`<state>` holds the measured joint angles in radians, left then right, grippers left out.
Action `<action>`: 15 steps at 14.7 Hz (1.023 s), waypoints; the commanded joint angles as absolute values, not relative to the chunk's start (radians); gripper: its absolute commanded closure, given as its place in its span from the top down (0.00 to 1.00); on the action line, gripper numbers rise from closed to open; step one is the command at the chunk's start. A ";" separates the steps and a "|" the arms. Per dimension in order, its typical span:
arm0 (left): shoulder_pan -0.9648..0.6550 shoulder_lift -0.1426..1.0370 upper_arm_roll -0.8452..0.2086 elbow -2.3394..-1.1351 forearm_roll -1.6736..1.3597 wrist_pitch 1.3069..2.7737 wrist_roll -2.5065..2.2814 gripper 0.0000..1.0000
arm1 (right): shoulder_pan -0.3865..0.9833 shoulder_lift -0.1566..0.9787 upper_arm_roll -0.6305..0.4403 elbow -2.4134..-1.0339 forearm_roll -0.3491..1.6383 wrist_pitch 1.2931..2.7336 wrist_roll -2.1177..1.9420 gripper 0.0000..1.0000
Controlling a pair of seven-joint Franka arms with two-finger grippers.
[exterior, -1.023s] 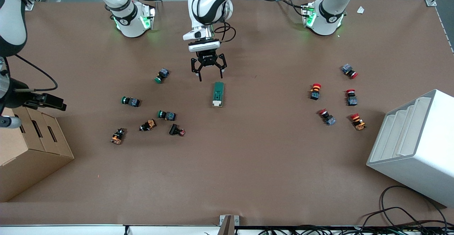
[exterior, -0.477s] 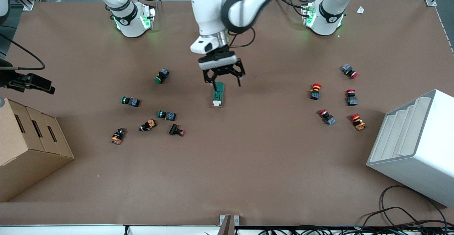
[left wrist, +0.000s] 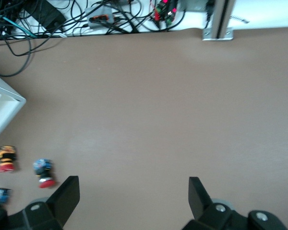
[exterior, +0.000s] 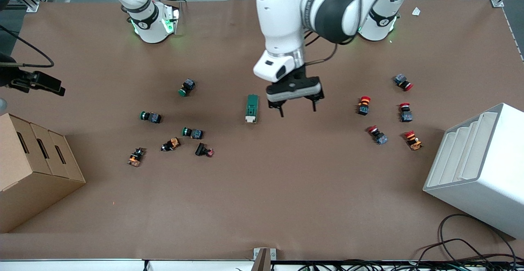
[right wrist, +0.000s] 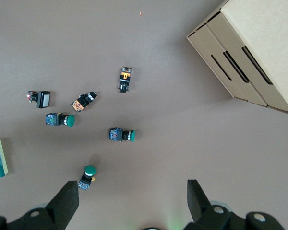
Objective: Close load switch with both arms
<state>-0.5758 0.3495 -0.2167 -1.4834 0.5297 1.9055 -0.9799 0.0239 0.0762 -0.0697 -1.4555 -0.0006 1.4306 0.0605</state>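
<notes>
The load switch (exterior: 251, 108) lies mid-table, long axis running toward the front camera, cream lever at the nearer end. The left gripper (exterior: 297, 108), fingers spread and empty, hangs just beside it toward the left arm's end; half a second ago it was right over the switch. The right gripper (right wrist: 129, 203), also spread, waits over the table's right-arm end.

The brown table (exterior: 262, 189) carries the load switch (exterior: 251, 108) near its middle. Green and orange push-buttons (exterior: 172, 132) and a cardboard box (exterior: 32, 172) lie toward the right arm's end, red push-buttons (exterior: 389, 113) and a white stepped box (exterior: 479, 168) toward the left arm's.
</notes>
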 commanded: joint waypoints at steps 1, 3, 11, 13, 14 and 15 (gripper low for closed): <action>-0.479 0.331 -0.225 -1.453 0.457 1.856 -0.864 1.00 | 0.032 0.014 -0.078 -1.496 -0.021 1.428 0.066 1.00; -0.414 0.321 -0.229 -1.436 0.388 1.841 -0.726 1.00 | 0.029 -0.011 -0.080 -1.496 -0.021 1.407 0.061 1.00; -0.189 0.189 -0.216 -1.439 0.126 1.728 -0.413 1.00 | -0.021 -0.112 -0.074 -1.557 -0.021 1.379 0.012 1.00; -0.129 0.141 -0.216 -1.439 0.050 1.593 -0.335 1.00 | -0.023 -0.126 -0.074 -1.565 -0.021 1.371 -0.005 1.00; -0.102 0.127 -0.216 -1.439 0.020 1.559 -0.313 1.00 | -0.021 -0.136 -0.074 -1.571 -0.021 1.371 -0.005 1.00; -0.080 0.112 -0.210 -1.440 0.009 1.537 -0.276 1.00 | -0.020 -0.146 -0.074 -1.580 -0.021 1.371 -0.005 1.00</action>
